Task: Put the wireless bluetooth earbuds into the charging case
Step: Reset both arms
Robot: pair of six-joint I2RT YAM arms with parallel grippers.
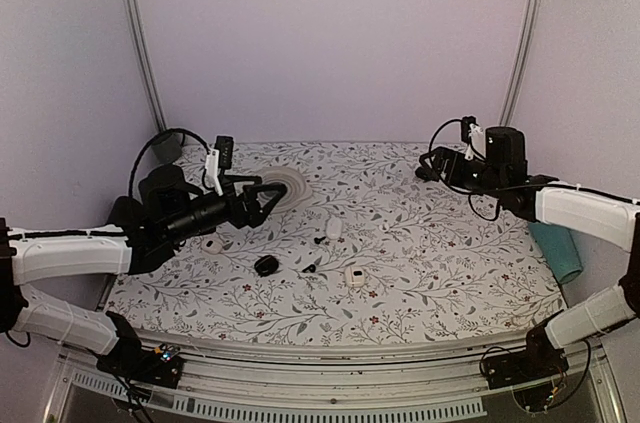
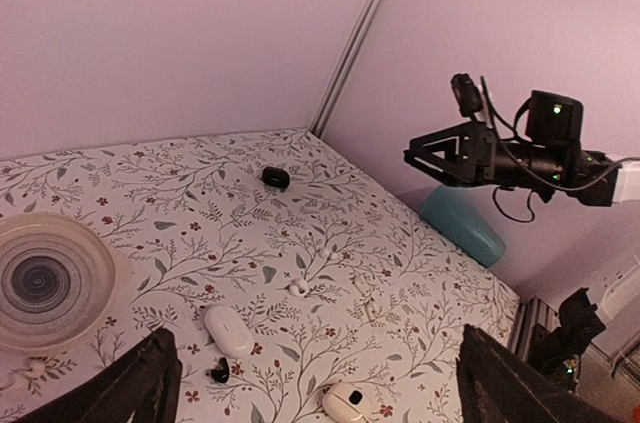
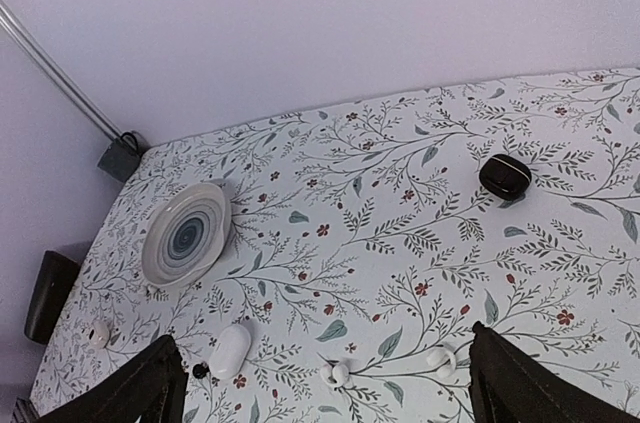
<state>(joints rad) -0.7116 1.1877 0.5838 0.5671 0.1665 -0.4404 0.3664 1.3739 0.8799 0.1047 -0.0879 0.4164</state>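
Two tiny black earbuds lie mid-table, one (image 1: pixel 319 240) beside a closed white case (image 1: pixel 333 228) and one (image 1: pixel 309 267) nearer the front. The first also shows in the left wrist view (image 2: pixel 219 373) and in the right wrist view (image 3: pixel 200 370). A small black case (image 1: pixel 266 265) sits left of them. Another black case (image 2: pixel 275 177) sits far back and also shows in the right wrist view (image 3: pixel 504 175). An open white case (image 1: pixel 355 276) lies to the right. My left gripper (image 1: pixel 272 199) is open and empty, raised near the plate. My right gripper (image 1: pixel 428 165) is open and empty, high at the back right.
A swirl-patterned plate (image 1: pixel 290 183) rests at the back left. White earbuds (image 3: pixel 335 373) (image 3: pixel 440 358) lie loose on the floral cloth. A teal roll (image 1: pixel 558 251) lies at the right edge. A small white object (image 1: pixel 213 245) sits at the left.
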